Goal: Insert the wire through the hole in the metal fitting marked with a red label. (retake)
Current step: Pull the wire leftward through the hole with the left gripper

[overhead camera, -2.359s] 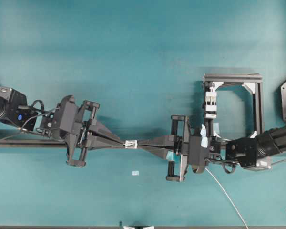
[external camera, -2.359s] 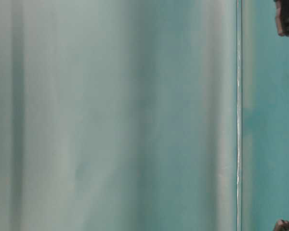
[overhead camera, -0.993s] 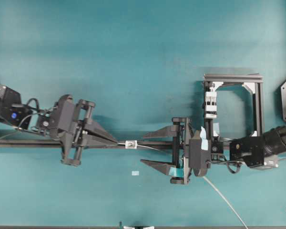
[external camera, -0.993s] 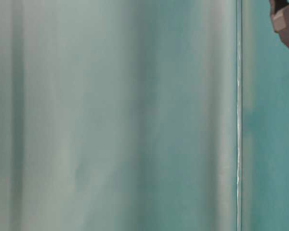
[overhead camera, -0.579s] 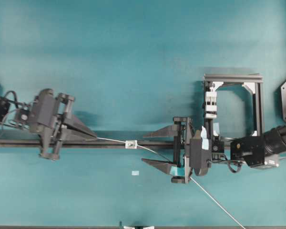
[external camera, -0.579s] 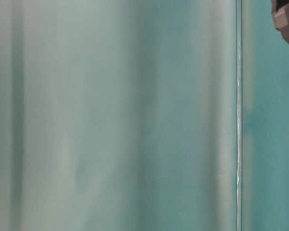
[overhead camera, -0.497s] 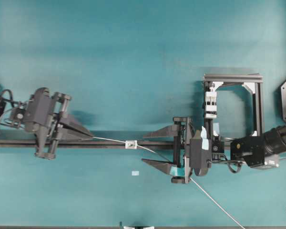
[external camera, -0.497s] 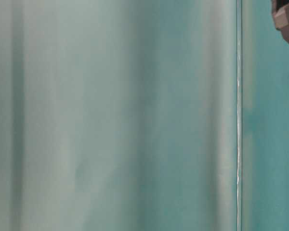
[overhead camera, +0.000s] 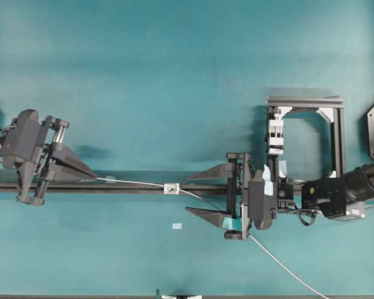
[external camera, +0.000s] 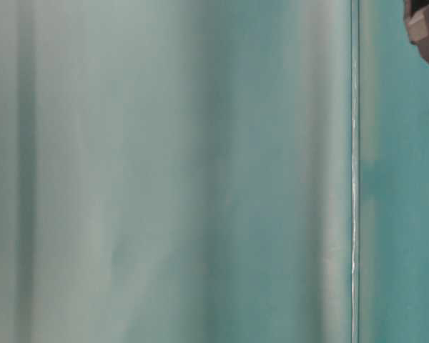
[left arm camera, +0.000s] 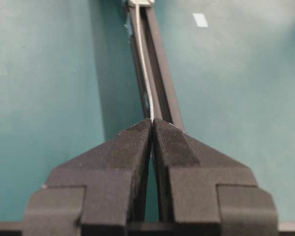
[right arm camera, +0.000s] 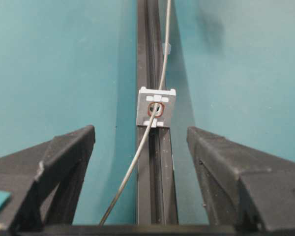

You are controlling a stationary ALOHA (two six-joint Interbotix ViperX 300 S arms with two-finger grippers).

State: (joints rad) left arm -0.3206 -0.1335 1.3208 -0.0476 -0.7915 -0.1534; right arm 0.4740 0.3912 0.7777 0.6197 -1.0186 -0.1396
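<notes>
1. The left gripper (left arm camera: 151, 129) has its jaws pressed together, pinching the wire (left arm camera: 142, 59) right at the fingertips; seen from above, the left gripper (overhead camera: 82, 173) sits far to the left over the dark rail (overhead camera: 131, 188).
2. The right gripper (right arm camera: 140, 162) stands with jaws spread wide, holding nothing; the wire (right arm camera: 137, 147) runs loose between its fingers.
3. The metal fitting (right arm camera: 157, 108) sits on the rail, and the wire passes through the hole (right arm camera: 155, 110), ringed in red, coming out on both sides. In the overhead view the wire (overhead camera: 134, 182) stretches from the left fingertips to the fitting (overhead camera: 171, 188) and on past the right gripper (overhead camera: 202, 196) toward the lower right.
4. Judged from this, the insertion is done; what remains, at most, is drawing more length through and letting go.
5. Against the earlier overhead frames, the left gripper has pulled back well to the left, drawing wire through the fitting, while the right gripper, once closed near the fitting, has opened and kept its place.
</notes>
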